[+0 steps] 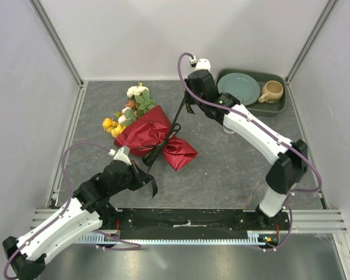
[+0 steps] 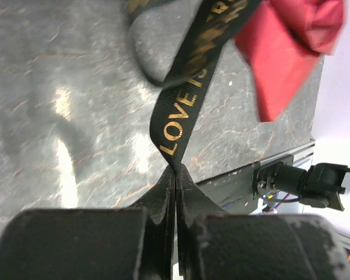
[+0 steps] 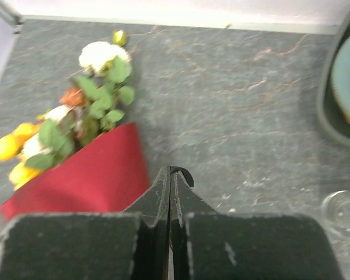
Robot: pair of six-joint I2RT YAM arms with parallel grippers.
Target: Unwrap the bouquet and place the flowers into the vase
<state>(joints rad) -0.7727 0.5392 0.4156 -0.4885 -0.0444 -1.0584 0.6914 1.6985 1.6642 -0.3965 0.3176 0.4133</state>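
Observation:
The bouquet (image 1: 154, 137) lies on the grey table, its dark red wrapping (image 3: 87, 175) pointing toward the arms. The flowers (image 1: 134, 105), yellow, white and rust among green leaves (image 3: 99, 102), stick out at its far end. A black ribbon (image 1: 174, 129) with gold lettering (image 2: 184, 108) is stretched between both grippers. My left gripper (image 1: 146, 171) (image 2: 175, 169) is shut on its near end. My right gripper (image 1: 188, 104) (image 3: 175, 170) is shut on its far end, of which a small black loop shows at the tips. The clear vase (image 3: 341, 210) stands just right of my right gripper.
A dark green tray (image 1: 280, 108) at the back right holds a teal plate (image 1: 239, 87) and a beige mug (image 1: 272, 91). Metal frame rails run along the table's left, right and near edges. White walls enclose the space.

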